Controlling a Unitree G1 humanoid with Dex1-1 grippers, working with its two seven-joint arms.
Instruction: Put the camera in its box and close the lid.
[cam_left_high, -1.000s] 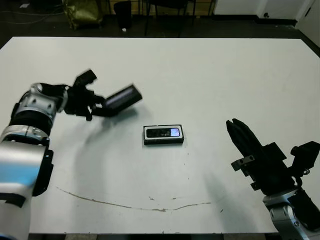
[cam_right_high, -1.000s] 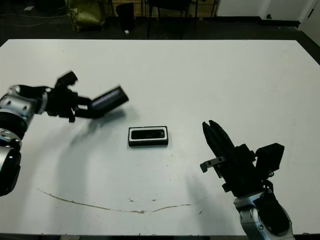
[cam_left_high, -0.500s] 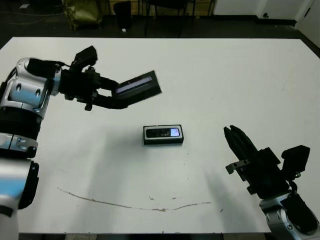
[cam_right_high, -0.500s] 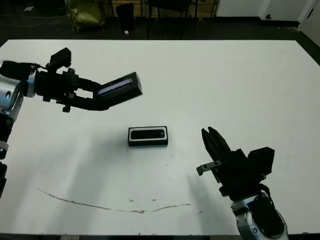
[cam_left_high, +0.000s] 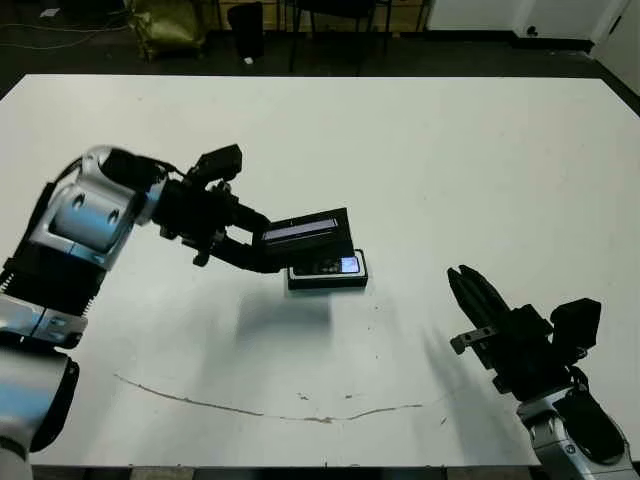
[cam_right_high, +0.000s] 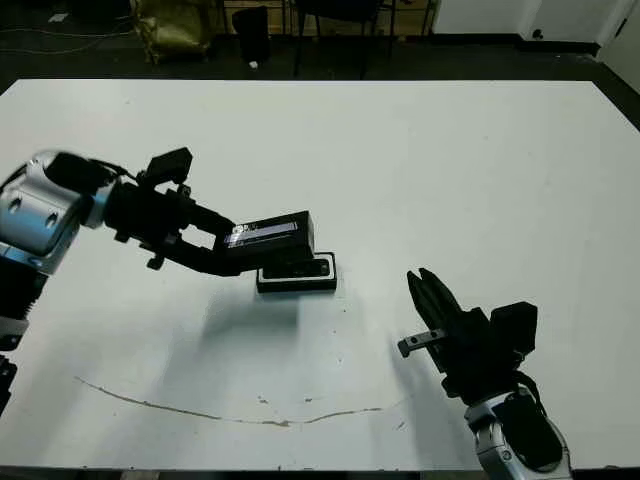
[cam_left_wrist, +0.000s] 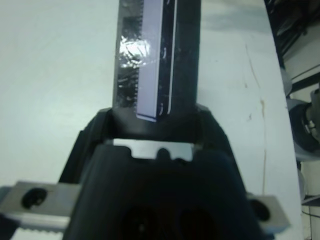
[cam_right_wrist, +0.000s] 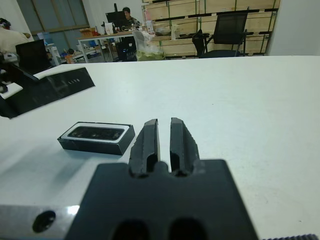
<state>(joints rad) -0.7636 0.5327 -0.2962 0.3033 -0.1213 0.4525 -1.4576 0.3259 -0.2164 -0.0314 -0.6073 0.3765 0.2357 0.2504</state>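
The box (cam_left_high: 325, 284), a shallow black tray with white lining, lies mid-table. The camera (cam_left_high: 335, 266) rests in it with its bluish screen up. My left gripper (cam_left_high: 272, 250) is shut on the lid (cam_left_high: 308, 236), a flat black cover with a silvery-purple strip. It holds the lid just above the box, tilted, overlapping the box's far left part. The left wrist view shows the lid (cam_left_wrist: 155, 55) clamped between the fingers. My right gripper (cam_left_high: 462, 280) stays near the front right, shut and holding nothing, to the right of the box (cam_right_wrist: 95, 137).
The white table (cam_left_high: 450, 150) has a thin brown scuff line (cam_left_high: 260, 410) near its front edge. Chairs and a bag stand on the dark floor past the far edge. A person (cam_right_wrist: 125, 12) sits far behind in the right wrist view.
My left arm has carried the lid rightward and up, from the table's left to just over the box. The right gripper has barely shifted.
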